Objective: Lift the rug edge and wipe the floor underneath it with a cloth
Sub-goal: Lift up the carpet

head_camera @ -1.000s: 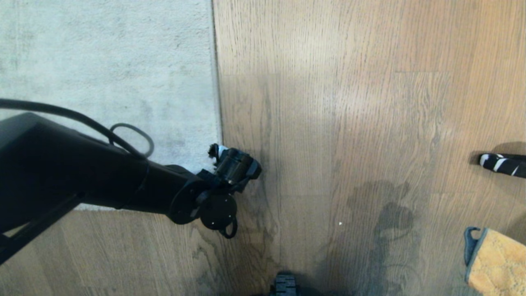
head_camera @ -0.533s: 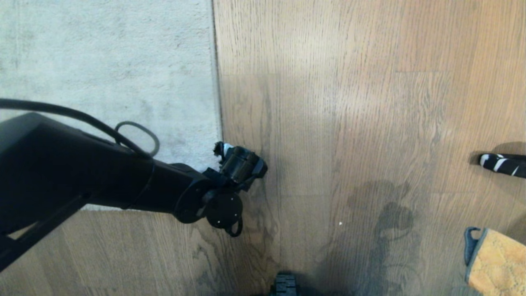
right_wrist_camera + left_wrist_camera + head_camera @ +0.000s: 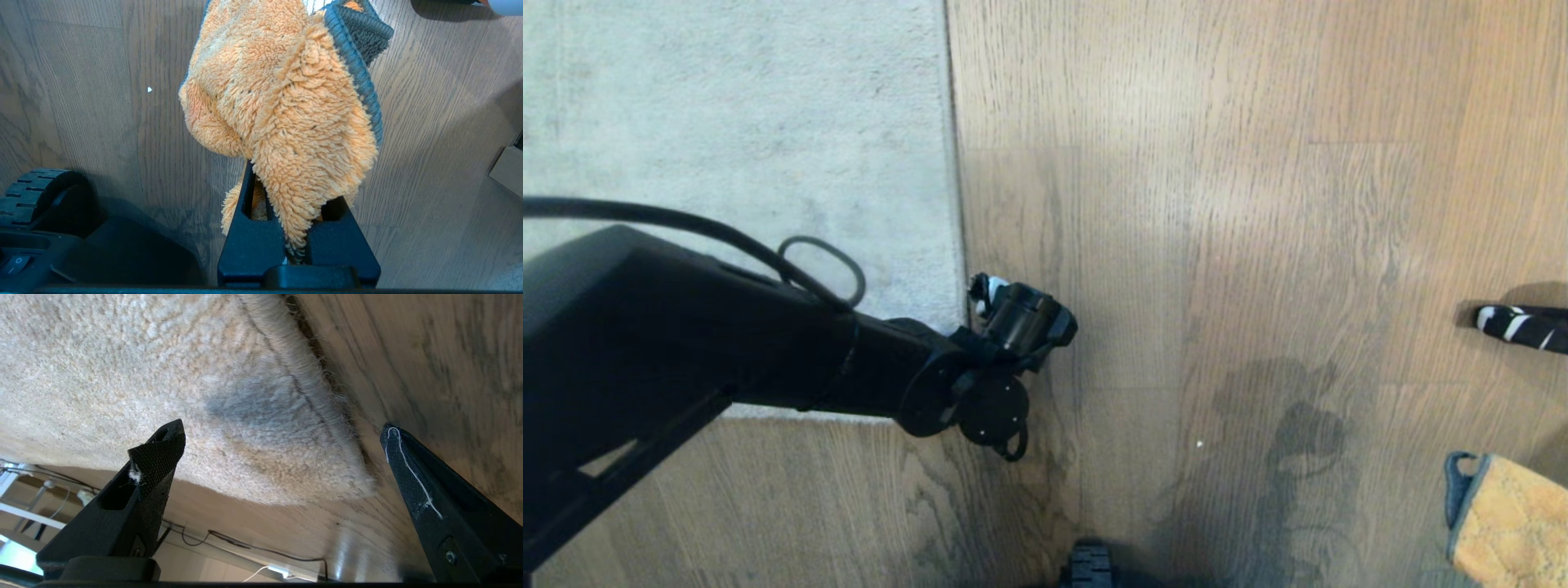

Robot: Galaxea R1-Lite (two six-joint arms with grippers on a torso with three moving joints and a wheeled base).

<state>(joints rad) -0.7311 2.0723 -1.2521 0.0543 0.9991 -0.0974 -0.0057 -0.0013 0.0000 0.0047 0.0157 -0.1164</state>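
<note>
Two wide-spread fingers of the left gripper (image 3: 282,449) straddle the flat rug corner (image 3: 310,465); closing too high risks pinching pile only; the right gripper (image 3: 300,228) clamps the cloth (image 3: 282,106).

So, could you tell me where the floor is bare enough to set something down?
The widest bare floor lies between the rug edge and the striped object at the right. It is crowded at the rug corner, where the open left hand straddles it, and near the orange cloth clamped in the right hand.
</note>
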